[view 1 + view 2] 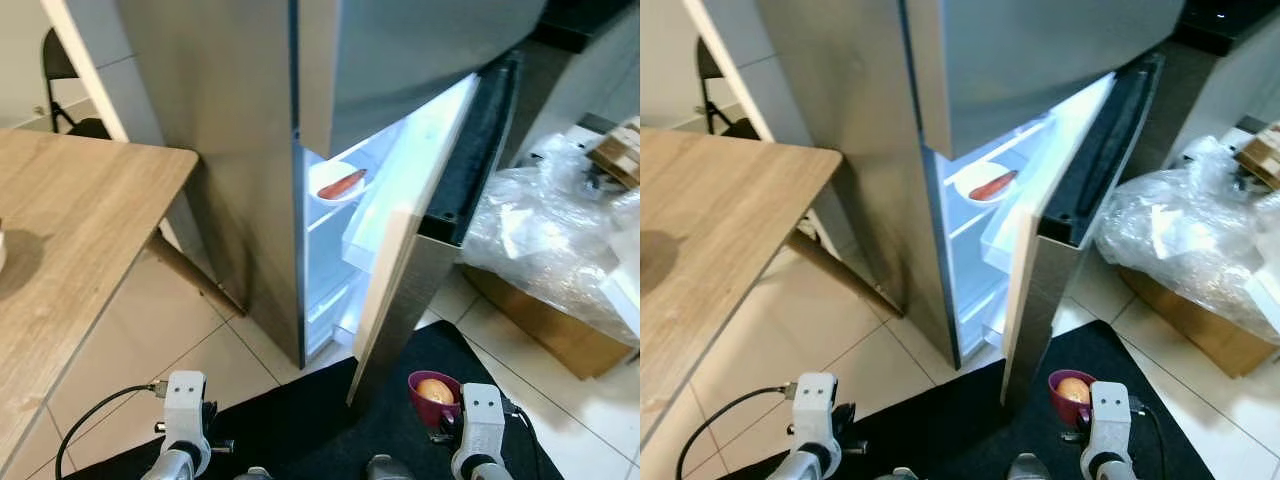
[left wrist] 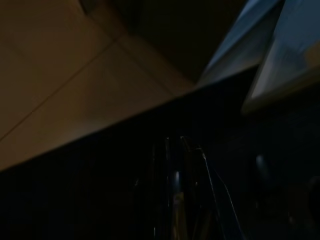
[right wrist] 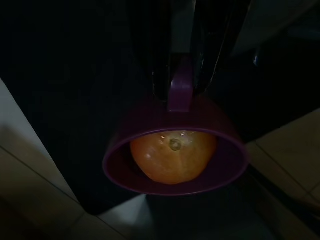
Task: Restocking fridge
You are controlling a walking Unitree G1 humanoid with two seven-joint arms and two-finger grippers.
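While the purple cup (image 3: 175,160) with the tomato (image 3: 173,156) inside is down low by the robot's right side, nothing's gone into the fridge (image 1: 300,150) from this load yet, so I'd say the restock is barely underway. The right gripper (image 3: 182,75) has its two black fingers pinched on the cup's little handle, and the cup hangs over the black mat (image 1: 330,410) just beside the bottom edge of the fridge door (image 1: 420,250).

That door is already swung open, which is half the battle. One shelf up high already holds a white bowl (image 1: 335,182) with something reddish and sausage-shaped in it (can't tell what exactly). Left to do, by my guess: lift the cup up and in, set it on a shelf, let go, shut the door.

The cup looks like smooth glossy plastic, round bowl shape. The tomato is smooth, with its stem dot facing out. The fridge is brushed steel with a bright white inside.

The left gripper (image 2: 175,190) hangs idle in the dark; can't tell if it's open. A wooden table (image 1: 70,230) sits off left, and crinkly plastic wrap (image 1: 550,230) over a cardboard box is on the right.
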